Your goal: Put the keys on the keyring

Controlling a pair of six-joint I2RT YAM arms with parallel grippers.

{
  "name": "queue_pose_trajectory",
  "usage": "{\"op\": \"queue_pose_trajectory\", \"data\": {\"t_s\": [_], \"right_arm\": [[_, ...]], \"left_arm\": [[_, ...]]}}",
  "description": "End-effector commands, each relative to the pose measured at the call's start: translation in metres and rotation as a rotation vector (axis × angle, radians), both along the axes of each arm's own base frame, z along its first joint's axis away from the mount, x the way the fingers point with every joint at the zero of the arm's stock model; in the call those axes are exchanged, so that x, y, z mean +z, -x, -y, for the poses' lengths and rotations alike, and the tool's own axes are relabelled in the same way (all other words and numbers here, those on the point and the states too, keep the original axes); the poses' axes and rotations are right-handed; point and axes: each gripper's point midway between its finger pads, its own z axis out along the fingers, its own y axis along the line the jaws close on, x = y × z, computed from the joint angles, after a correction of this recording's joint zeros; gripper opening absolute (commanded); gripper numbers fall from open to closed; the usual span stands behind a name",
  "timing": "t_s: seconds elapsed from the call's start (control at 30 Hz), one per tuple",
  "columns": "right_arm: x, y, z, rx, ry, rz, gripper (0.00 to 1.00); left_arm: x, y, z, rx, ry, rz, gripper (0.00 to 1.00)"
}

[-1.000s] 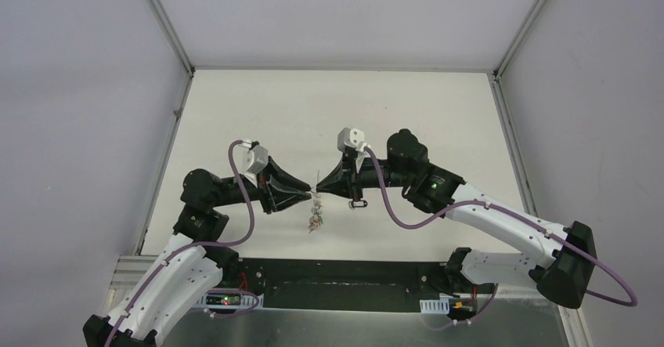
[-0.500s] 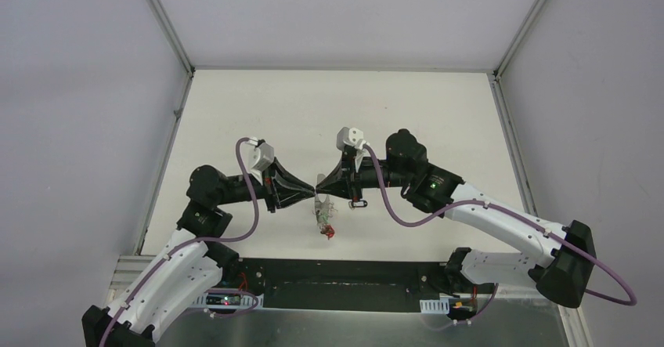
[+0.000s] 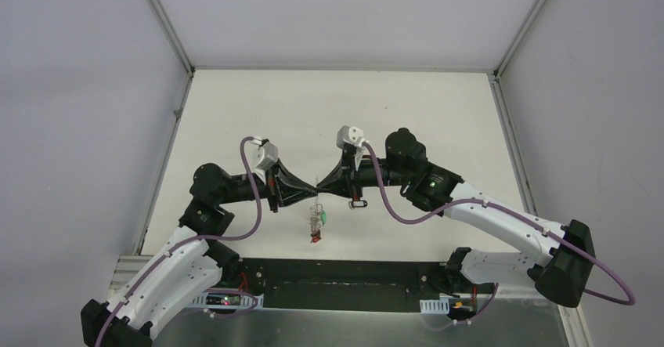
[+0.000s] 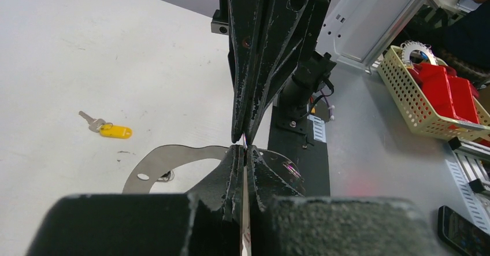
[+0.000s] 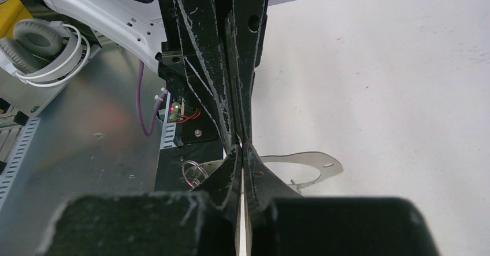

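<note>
My two grippers meet tip to tip above the table's near middle. The left gripper (image 3: 311, 193) (image 4: 244, 151) is shut on the thin edge of the keyring (image 4: 167, 156), a flat grey metal loop. The right gripper (image 3: 323, 188) (image 5: 242, 148) is shut on the same keyring (image 5: 303, 159) from the opposite side. A bunch of keys (image 3: 315, 220) dangles below the fingertips, a red tag (image 3: 315, 238) lowest. Their small rings (image 5: 193, 172) show beside my right fingers. A yellow-tagged key (image 4: 110, 130) and a black-tagged key (image 3: 359, 204) lie loose on the table.
The black base plate (image 3: 352, 280) runs along the table's near edge, under the hanging keys. Off the table, a yellow basket (image 4: 430, 103) with red parts and white headphones (image 5: 46, 42) sit on the metal bench. Grey walls enclose the white table (image 3: 337, 112).
The left gripper's jaws have closed onto the keyring and its arm has edged right toward the right gripper. The hanging keys have swung. The right arm has not moved.
</note>
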Motion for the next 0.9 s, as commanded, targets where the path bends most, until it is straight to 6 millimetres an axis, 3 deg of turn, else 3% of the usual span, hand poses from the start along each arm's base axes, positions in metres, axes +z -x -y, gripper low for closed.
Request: {"op": "queue_pose_trajectory", "data": {"t_s": [0.0, 0.2, 0.33, 0.43, 0.7, 0.87], "right_arm": [[0.031, 0.004, -0.007, 0.032, -0.096, 0.042, 0.00], [0.034, -0.001, -0.008, -0.001, -0.093, 0.026, 0.02], [0.039, -0.003, -0.008, -0.020, -0.101, 0.015, 0.49], [0.040, -0.004, -0.006, -0.028, -0.097, 0.018, 0.68], [0.045, -0.010, 0.004, -0.094, -0.104, 0.039, 0.85], [0.048, -0.020, 0.010, -0.185, -0.117, -0.018, 0.91]], "left_arm": [[0.022, 0.000, 0.003, -0.003, 0.032, 0.080, 0.00], [0.019, -0.004, 0.002, 0.024, 0.020, 0.069, 0.00], [0.016, -0.008, -0.001, 0.068, 0.000, 0.072, 0.00], [0.015, -0.008, -0.003, 0.082, -0.007, 0.084, 0.00], [0.012, -0.004, -0.006, 0.075, -0.039, 0.141, 0.00], [0.017, 0.004, -0.009, 0.047, -0.064, 0.287, 0.00]]}}
